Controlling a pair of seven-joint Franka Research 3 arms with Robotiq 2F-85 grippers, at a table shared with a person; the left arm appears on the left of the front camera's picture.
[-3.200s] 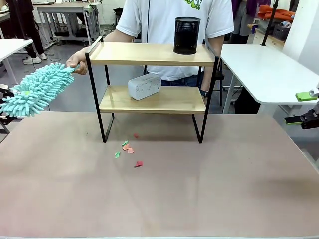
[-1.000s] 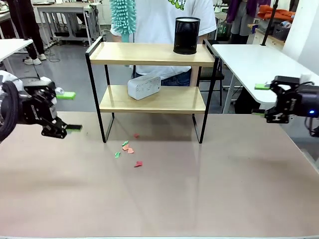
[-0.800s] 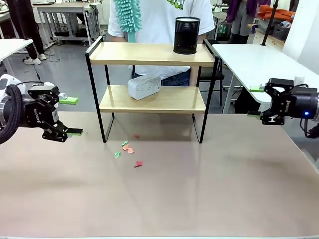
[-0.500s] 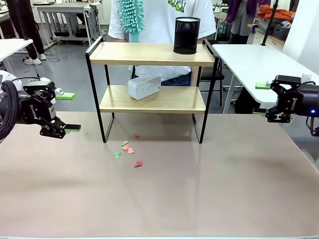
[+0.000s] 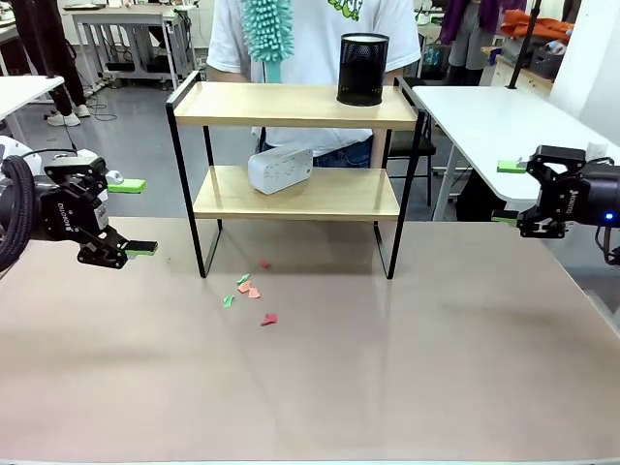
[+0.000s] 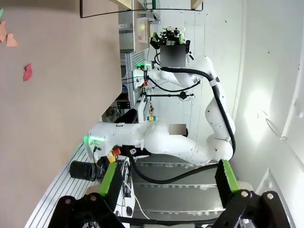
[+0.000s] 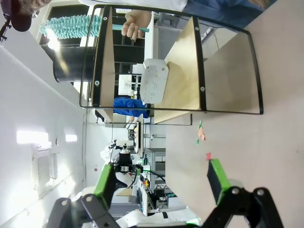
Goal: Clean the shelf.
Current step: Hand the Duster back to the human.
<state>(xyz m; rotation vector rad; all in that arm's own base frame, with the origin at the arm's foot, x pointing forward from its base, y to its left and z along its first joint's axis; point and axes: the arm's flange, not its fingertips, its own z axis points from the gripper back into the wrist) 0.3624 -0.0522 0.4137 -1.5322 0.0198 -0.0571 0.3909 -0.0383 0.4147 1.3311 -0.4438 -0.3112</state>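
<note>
The shelf (image 5: 295,174) stands at the far middle of the tabletop (image 5: 310,368), its long axis running left to right across your view, so it lies between the two arms. From your left end effector (image 5: 131,217) it sits to the right and slightly farther back; from your right end effector (image 5: 511,194) it sits to the left. The left one looks the nearer of the two to the frame's leg, though neither touches the shelf.

Both end effectors hang well above the tabletop with fingers pointed inward toward the shelf, released and gripping nothing; the wrist views confirm the green pads (image 6: 110,178) stand well apart on the left and likewise on the right (image 7: 216,173).

On the top board stands a black mesh cup (image 5: 362,68); a white box (image 5: 280,167) rests on the lower board. The person behind the shelf holds a teal duster (image 5: 265,27) upright above the top board's left half. Small paper scraps (image 5: 250,291) lie on the tabletop just in front of the shelf's left leg, nearer your left arm.
</note>
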